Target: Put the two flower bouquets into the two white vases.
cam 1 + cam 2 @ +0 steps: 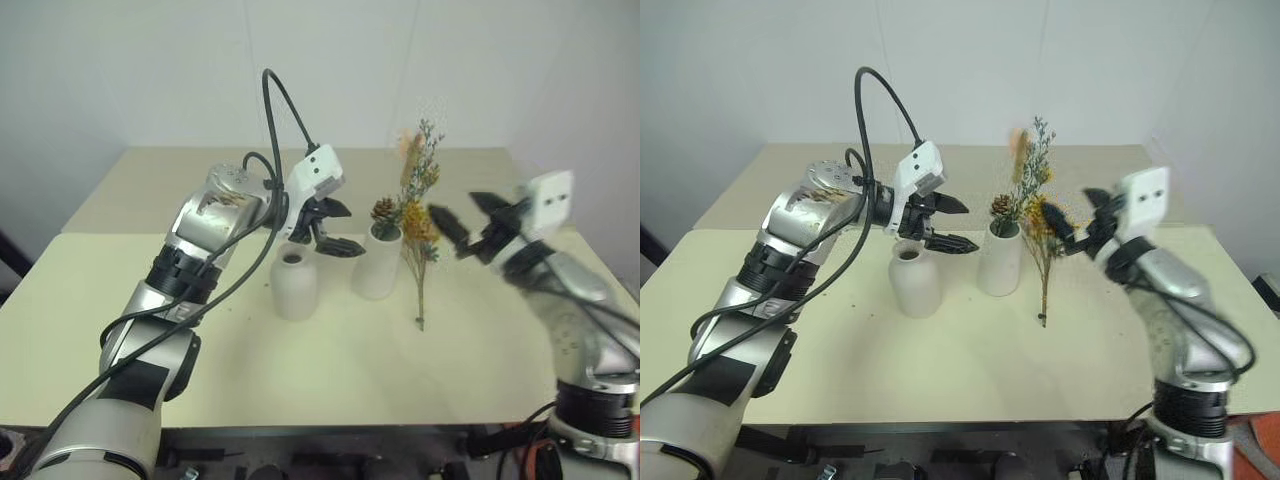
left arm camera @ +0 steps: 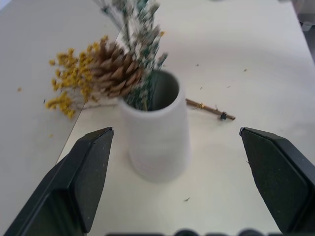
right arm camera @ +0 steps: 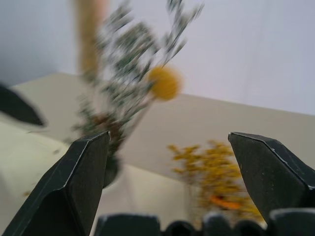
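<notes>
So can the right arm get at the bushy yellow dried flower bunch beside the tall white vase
Probably yes. The right gripper is open and close beside the yellow dried flower bunch, which lies on the table beside the tall white vase, with nothing between them.

My left gripper [image 1: 952,226] hangs spread above the short vase [image 1: 914,281]. The sprig [image 1: 1023,180] stands in the tall vase [image 1: 1000,260]; the yellow bunch [image 1: 1044,250] lies on the table beside it, near my spread right gripper [image 1: 1077,224].
</notes>
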